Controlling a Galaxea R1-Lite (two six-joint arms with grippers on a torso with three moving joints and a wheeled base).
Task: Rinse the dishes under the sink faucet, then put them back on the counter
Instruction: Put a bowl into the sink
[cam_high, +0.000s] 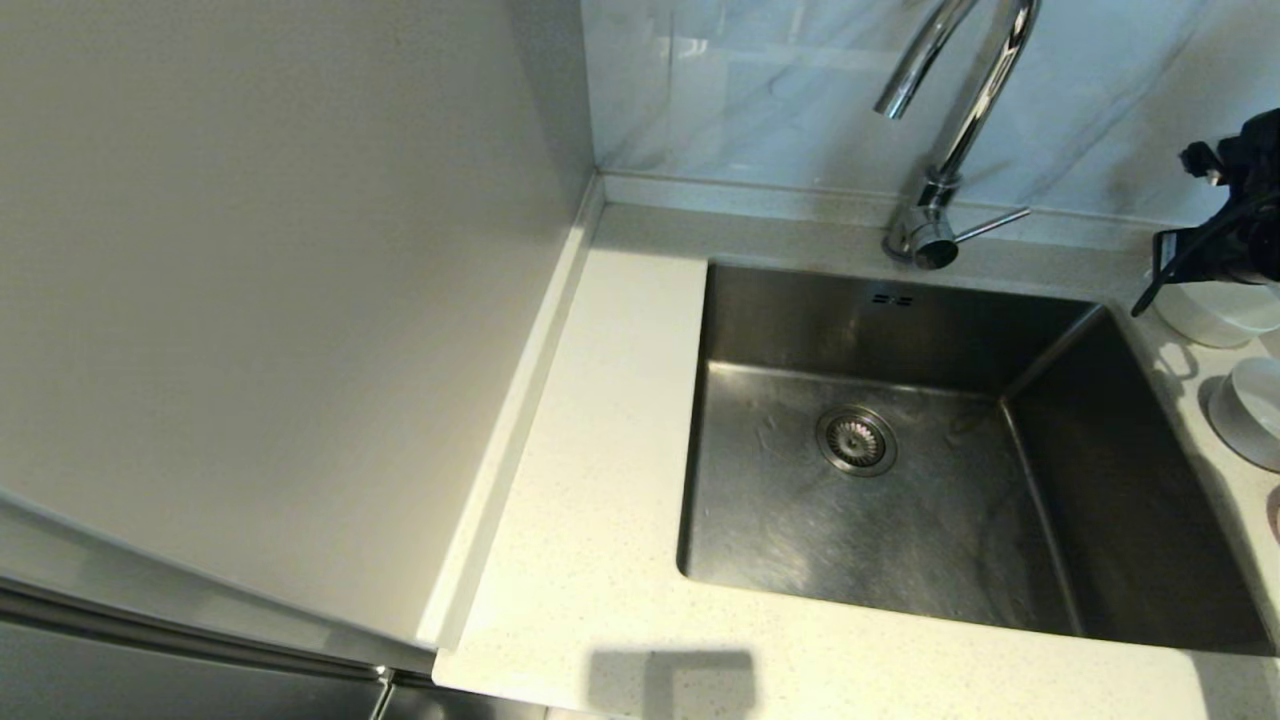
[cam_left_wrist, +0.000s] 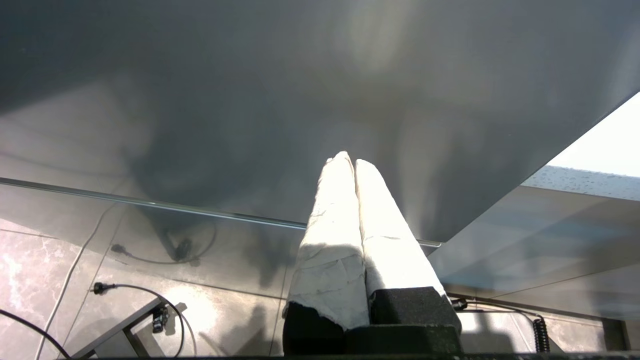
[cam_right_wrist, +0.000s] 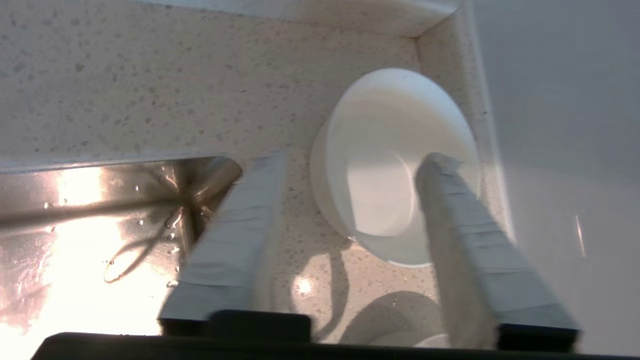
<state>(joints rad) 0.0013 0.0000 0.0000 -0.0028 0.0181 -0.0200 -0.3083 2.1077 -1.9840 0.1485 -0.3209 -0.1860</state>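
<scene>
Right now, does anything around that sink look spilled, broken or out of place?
Nothing stands out. The white bowl sits upright on the counter beside the sink, with only water drops in the basin corner.

Right arm reaching in at the right edge of the head view, upper half, dark wrist housing showing. Right gripper (cam_right_wrist: 350, 165) pointing downward, jaws standing well apart, holding nothing; taped fingers (cam_right_wrist: 230, 235) spread across the middle of the right wrist view. Left arm parked out of the head view; left gripper (cam_left_wrist: 352, 162) with white-wrapped fingers (cam_left_wrist: 332, 240) pressed together, holding nothing.
</scene>
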